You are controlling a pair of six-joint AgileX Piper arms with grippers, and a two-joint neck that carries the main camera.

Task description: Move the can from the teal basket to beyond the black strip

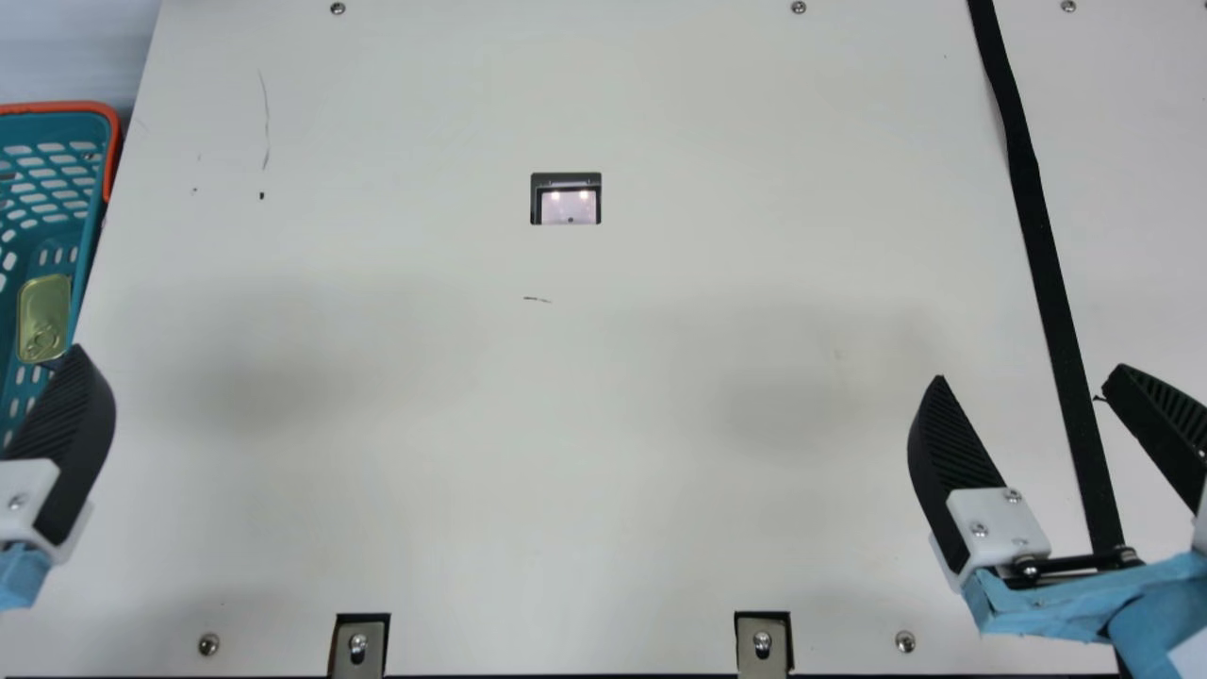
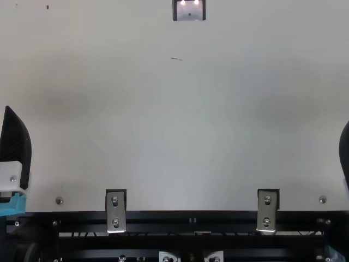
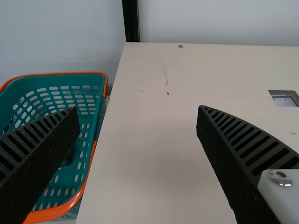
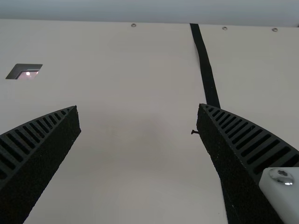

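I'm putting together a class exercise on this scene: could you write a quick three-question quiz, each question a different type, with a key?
1. True or false: the can is inside the teal basket.
2. Multiple choice: the left hand is (a) shut on the can, (b) open with nothing in its grip, (c) shut and empty.
3. Fill the gap: of the two hands, the one nearer the black strip is the ____.

Key: 1 true; 2 b; 3 right hand.
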